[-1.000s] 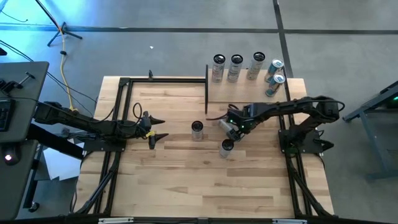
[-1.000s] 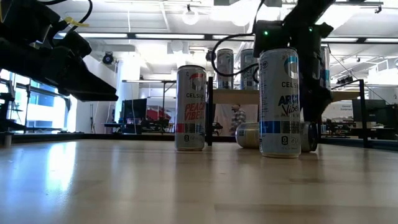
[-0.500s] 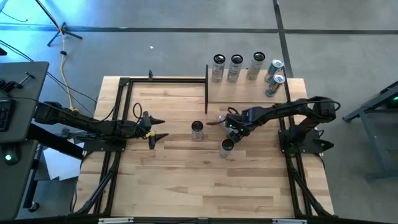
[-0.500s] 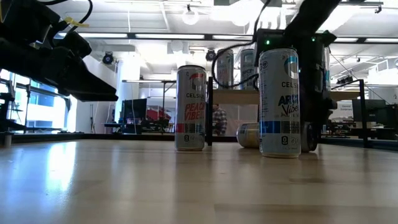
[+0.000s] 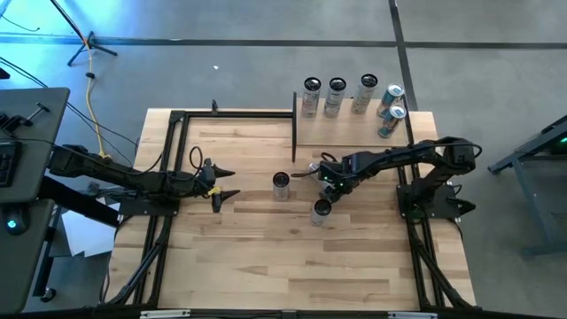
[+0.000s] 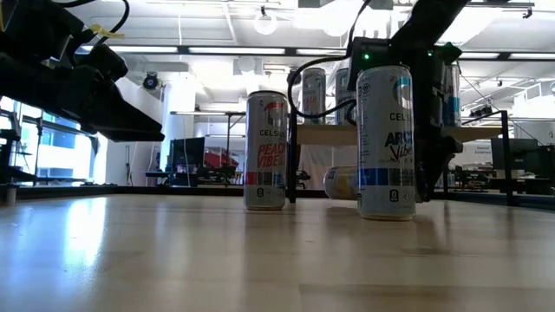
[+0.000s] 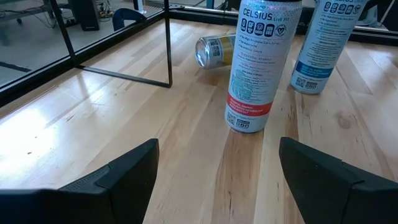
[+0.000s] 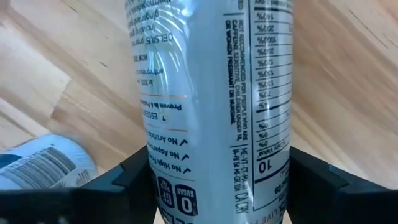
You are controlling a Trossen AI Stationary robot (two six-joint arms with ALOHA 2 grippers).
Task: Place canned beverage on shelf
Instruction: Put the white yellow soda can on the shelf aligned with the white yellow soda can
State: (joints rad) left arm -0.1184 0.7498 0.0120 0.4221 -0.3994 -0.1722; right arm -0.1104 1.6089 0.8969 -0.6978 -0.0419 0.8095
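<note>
A pale can (image 8: 217, 93) lies on its side on the table, just in front of the shelf (image 5: 354, 133); it also shows in the high view (image 5: 314, 167). My right gripper (image 8: 217, 186) has closed on the can and points down over it. Its fingers (image 8: 124, 180) grip either side of the can, across its length. A red-labelled can (image 5: 281, 184) and a blue-labelled can (image 5: 321, 209) stand upright nearby. My left gripper (image 5: 226, 183) is open and empty at the table's left.
Several cans stand on the shelf's far part (image 5: 337, 96), and two more stand at its right end (image 5: 390, 111). The blue-labelled can (image 8: 37, 165) stands close beside my right gripper. A black metal frame (image 5: 177, 115) runs round the table's edges.
My right gripper has moved a little toward the table's left and far edge, coming over the lying can.
</note>
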